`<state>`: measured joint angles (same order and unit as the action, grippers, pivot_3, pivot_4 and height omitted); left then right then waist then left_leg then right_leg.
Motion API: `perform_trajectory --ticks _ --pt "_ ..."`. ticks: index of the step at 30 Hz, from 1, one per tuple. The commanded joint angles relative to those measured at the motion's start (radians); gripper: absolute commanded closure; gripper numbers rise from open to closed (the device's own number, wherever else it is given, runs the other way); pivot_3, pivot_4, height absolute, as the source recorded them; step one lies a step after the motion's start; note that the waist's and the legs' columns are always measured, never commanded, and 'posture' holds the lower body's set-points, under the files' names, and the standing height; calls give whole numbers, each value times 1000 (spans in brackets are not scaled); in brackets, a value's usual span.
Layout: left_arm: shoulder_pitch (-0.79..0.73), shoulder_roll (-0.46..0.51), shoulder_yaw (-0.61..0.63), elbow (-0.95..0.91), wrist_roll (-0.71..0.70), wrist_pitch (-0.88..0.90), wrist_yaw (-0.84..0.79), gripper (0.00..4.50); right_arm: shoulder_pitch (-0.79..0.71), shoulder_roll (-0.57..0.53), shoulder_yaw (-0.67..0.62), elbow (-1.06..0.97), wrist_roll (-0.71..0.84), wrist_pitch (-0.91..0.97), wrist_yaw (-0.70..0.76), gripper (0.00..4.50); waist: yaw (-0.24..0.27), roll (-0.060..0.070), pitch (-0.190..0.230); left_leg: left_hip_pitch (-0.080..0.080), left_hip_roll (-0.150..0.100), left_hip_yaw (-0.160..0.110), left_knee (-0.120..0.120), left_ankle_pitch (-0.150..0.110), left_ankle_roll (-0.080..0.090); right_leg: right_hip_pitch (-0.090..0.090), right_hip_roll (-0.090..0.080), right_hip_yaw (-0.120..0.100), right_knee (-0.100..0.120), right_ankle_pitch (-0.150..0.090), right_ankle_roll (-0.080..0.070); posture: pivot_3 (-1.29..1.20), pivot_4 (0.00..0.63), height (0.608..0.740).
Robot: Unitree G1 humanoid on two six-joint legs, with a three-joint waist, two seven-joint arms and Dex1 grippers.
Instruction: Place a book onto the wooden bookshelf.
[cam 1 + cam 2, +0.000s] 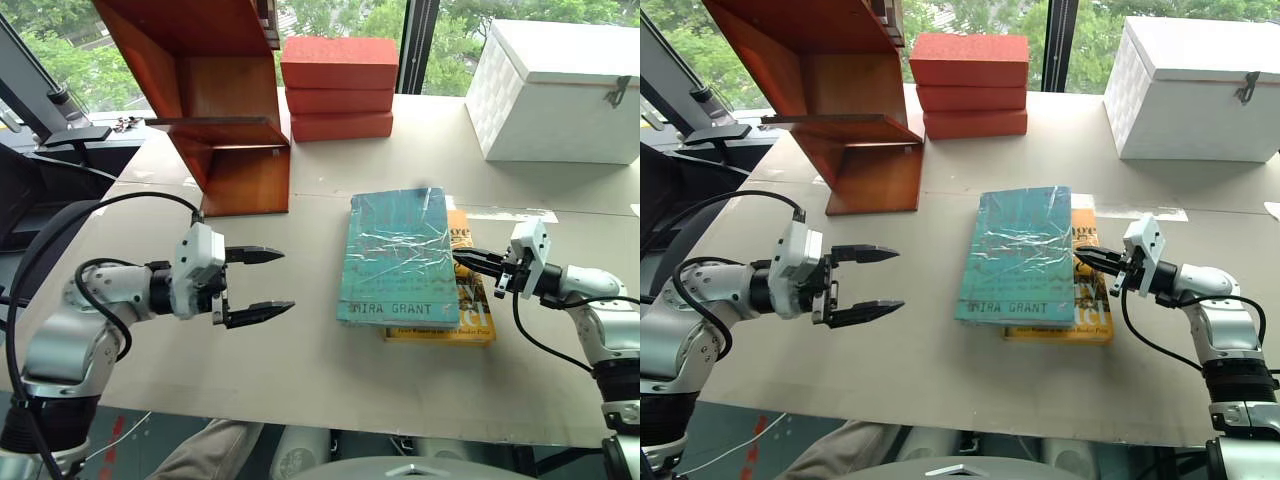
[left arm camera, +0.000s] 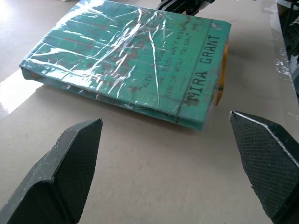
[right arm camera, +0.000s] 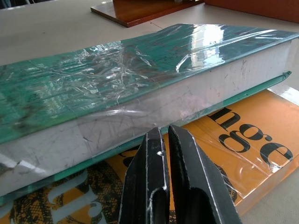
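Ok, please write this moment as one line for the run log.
book: lying on yellow book, not on wooden bookshelf | left gripper: jaws open, facing book | right gripper: jaws shut, at book's page edge

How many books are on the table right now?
2. The teal book lies on top of the yellow-orange book, which sticks out on the right gripper side. The shelf may hide others.

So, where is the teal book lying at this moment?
In the left eye view the book lies flat on the table, right of centre, on top of a yellow-orange book, between the two grippers.
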<state>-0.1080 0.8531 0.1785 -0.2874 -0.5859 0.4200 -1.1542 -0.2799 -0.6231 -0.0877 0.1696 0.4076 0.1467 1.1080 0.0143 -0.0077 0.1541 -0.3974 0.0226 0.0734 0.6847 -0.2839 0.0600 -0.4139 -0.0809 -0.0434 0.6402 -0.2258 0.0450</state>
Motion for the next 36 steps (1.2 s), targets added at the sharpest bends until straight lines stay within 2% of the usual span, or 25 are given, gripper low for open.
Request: perform_trajectory --ticks 1,2,3,5,7,8,11,12,15,19,23,26,29,36 --pt "-44 0 -49 -65 -72 311 176 0 44 -83 -110 -101 72 39 22 4242 2 0 1 0 0 0 0 0 0 0 0 0 0 2 3 0 150 718" --pt "-51 -10 -56 -76 -98 367 201 0 64 -100 -130 -128 90 52 27 3976 2 -1 1 0 0 -1 0 0 0 0 0 0 0 2 4 0 150 718" --pt "-69 -31 -58 -68 -138 447 236 0 89 -118 -153 -165 115 73 33 3938 1 -1 1 0 0 -1 0 0 0 0 0 0 0 2 4 0 150 718" --pt "-103 -76 -60 -31 -226 580 269 0 137 -149 -193 -238 162 111 46 3059 0 -1 1 0 0 -1 0 0 0 0 0 0 1 2 5 0 150 718" --pt "-131 -117 -60 10 -290 663 272 0 175 -168 -228 -300 208 144 51 1890 -4 -2 2 0 0 -2 0 0 0 0 0 -1 1 2 5 0 150 718" --pt "-152 -144 -53 40 -316 697 282 0 191 -176 -242 -329 232 164 53 1600 -4 -2 2 0 0 -2 0 0 0 0 0 -1 1 2 5 0 150 718" --pt "-274 -262 -28 219 -399 846 342 0 253 -206 -292 -434 319 234 74 304 2 -2 3 1 0 -2 0 1 -1 1 1 -1 2 2 5 0 150 718" --pt "-330 -300 -34 300 -405 921 366 0 276 -216 -311 -470 341 249 80 70 2 -4 4 1 0 -3 1 1 -1 1 1 -1 3 2 5 0 150 718" --pt "-449 -377 -41 473 -390 1048 414 0 321 -222 -356 -536 399 288 65 70 2 -7 4 1 0 -6 3 0 1 3 2 -3 3 2 6 0 150 718" --pt "-549 -464 -62 673 -326 1057 432 0 383 -228 -390 -591 429 314 60 70 0 -9 5 0 -1 -5 4 2 -2 3 2 -2 3 3 6 0 150 718" --pt "-612 -513 -69 777 -295 1040 411 0 406 -221 -416 -618 434 313 36 70 1 -9 5 1 -1 -5 3 2 -2 3 2 -1 3 3 6 0 150 718" --pt "-635 -514 -62 804 -295 1047 376 0 424 -221 -434 -631 434 308 28 70 3 -9 5 0 -1 -5 3 2 -2 3 1 -2 3 2 6 0 150 718" --pt "-641 -506 -54 801 -299 1062 353 888 434 -221 -442 -633 433 307 28 0 1 -9 5 0 -1 -5 3 2 -2 3 1 -1 2 3 6 0 150 718" --pt "-619 -524 4 740 -337 1120 365 3961 395 -221 -402 -605 416 289 31 0 1 -9 5 0 -1 -5 3 2 -2 2 1 -1 2 3 6 0 150 718"
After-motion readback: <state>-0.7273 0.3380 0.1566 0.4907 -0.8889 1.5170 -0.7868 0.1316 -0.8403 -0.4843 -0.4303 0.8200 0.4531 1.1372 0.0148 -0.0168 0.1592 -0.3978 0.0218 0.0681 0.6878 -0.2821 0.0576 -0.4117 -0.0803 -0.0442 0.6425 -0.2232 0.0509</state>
